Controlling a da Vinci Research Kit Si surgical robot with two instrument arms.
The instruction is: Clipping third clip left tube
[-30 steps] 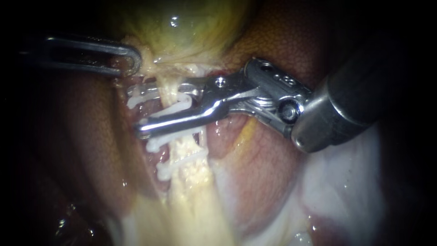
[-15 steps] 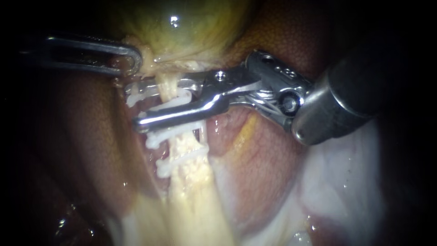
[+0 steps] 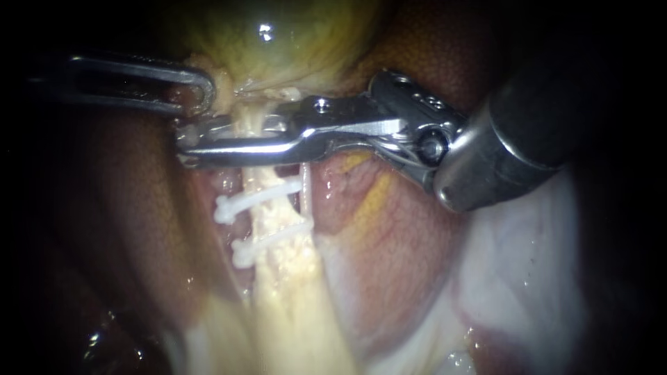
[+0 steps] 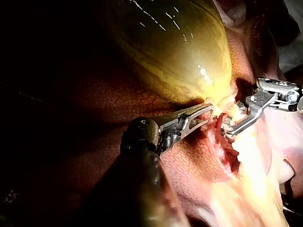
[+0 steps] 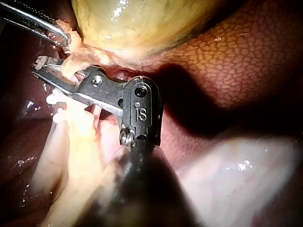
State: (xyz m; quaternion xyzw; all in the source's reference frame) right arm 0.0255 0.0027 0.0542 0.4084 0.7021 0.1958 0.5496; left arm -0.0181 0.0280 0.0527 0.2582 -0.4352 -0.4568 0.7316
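The right instrument [image 3: 191, 141] had its jaws clamped across the left tube [image 3: 274, 222], just below the gallbladder [image 3: 278, 42] and above two white clips [image 3: 257, 200]. The left instrument [image 3: 207, 94], jaws clenched, gripped the gallbladder's pale lower edge close by

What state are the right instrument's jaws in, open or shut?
Shut on the tube: both jaws of the right instrument press it from two sides, with almost no gap between them.

right instrument's [image 3: 186, 144] jaws clamp the tube [image 3: 281, 232] — just above two clips [image 3: 258, 197]
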